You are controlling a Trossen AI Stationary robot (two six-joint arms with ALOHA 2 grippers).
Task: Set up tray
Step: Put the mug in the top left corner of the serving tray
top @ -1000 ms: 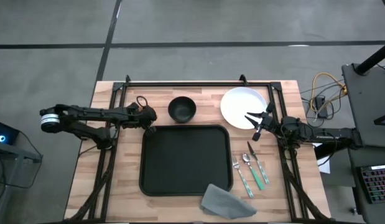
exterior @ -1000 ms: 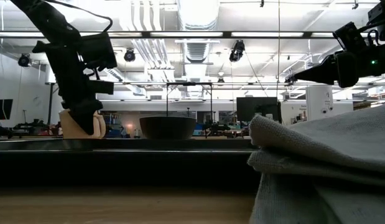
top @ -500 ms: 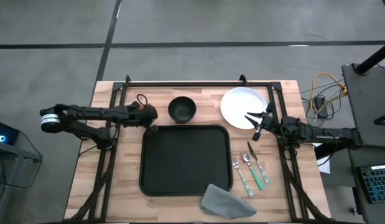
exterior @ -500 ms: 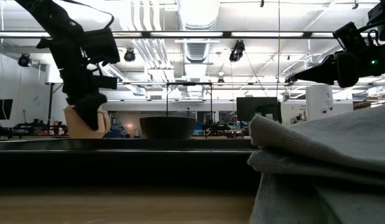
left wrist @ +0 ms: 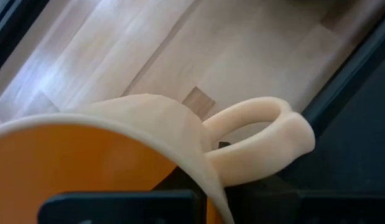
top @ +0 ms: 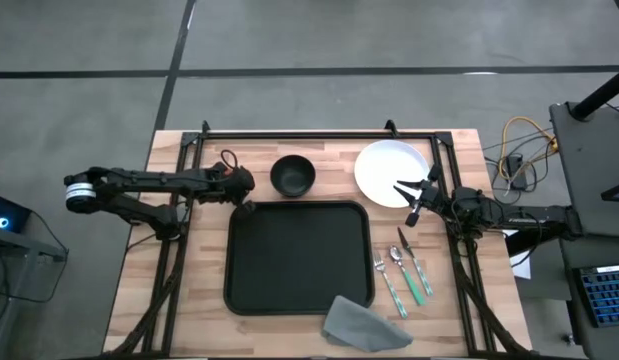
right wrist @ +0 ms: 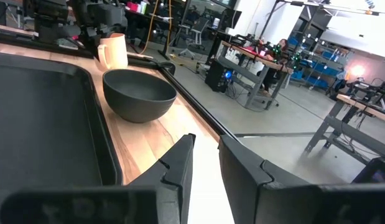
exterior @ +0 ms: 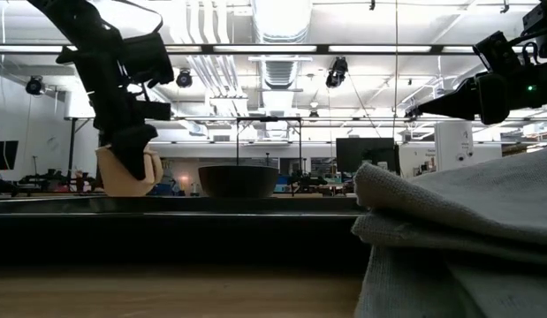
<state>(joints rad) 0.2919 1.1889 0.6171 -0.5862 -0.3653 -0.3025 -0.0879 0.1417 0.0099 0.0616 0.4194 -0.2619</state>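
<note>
**Mug held at the tray's far-left corner**

The left gripper (top: 241,190) is clenched on a cream mug (exterior: 127,170), hanging it just above the far-left corner of the black tray (top: 299,256), which lies centre-table. The right gripper (top: 414,196) hovers at the white plate (top: 389,172) edge, fingers spread. A dark bowl (top: 292,175) sits behind the tray.

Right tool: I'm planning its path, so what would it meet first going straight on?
Likely nothing on the table. The right tool, open over the white plate, points past the dark bowl; height is unclear.
</note>
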